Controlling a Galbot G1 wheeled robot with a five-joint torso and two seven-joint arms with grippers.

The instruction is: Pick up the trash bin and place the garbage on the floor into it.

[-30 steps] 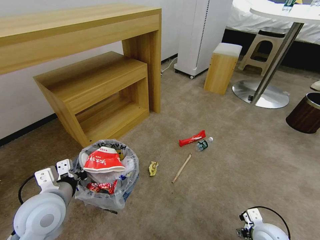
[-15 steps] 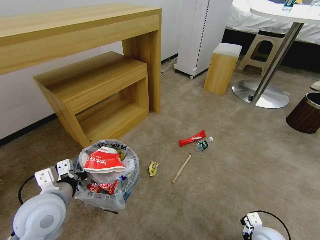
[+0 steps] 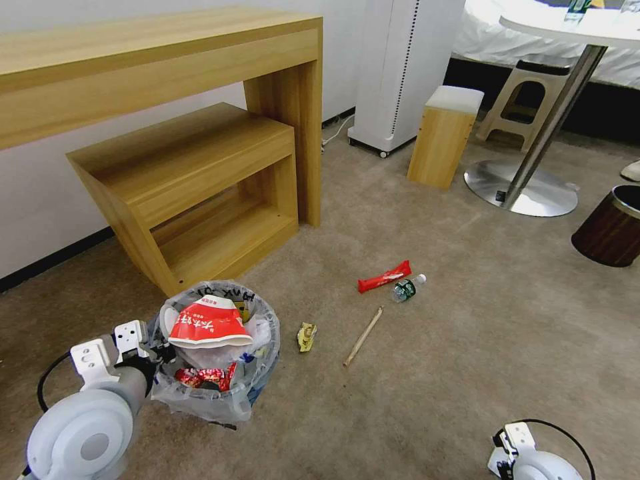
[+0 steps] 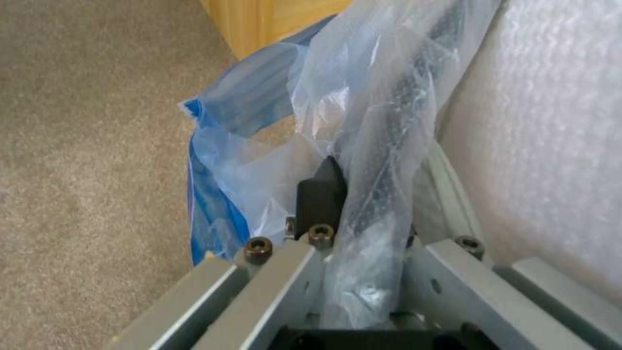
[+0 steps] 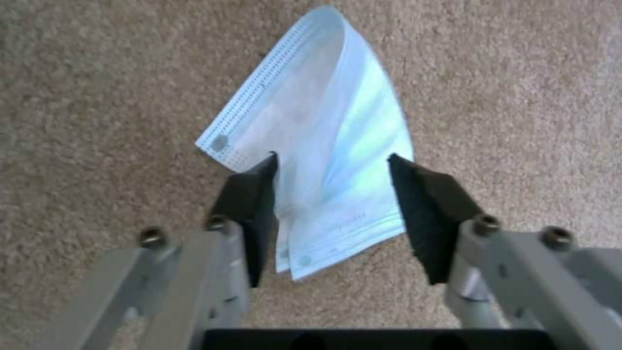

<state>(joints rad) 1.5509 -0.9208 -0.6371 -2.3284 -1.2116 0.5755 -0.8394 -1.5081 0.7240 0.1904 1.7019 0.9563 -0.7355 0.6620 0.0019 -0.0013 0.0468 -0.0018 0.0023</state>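
Two grippers, two jobs. My left gripper [image 3: 143, 343], lower left of the head view, is clamped on the rim of the trash bin [image 3: 213, 353]; in the left wrist view its black pad [image 4: 322, 194] pinches the crinkly plastic liner [image 4: 382, 146]. The bin, low and left in the frame, is piled with red and white packets.

My right gripper [image 5: 330, 214] hangs about half open over the pale blue mask [image 5: 324, 146], which lies flat on the beige carpet [image 5: 97, 73], one fingertip on either side, not pinching yet. I reckon that mask is featherlight, limp and thin, so it will flop and may slide; best to take it at the folded lower edge between the tips, pressing into the pile.

Mid-frame in the head view wait a red wrapper [image 3: 384, 277], a small bottle [image 3: 407, 288], a wooden stick [image 3: 363, 337] and a crumpled scrap [image 3: 307, 335].
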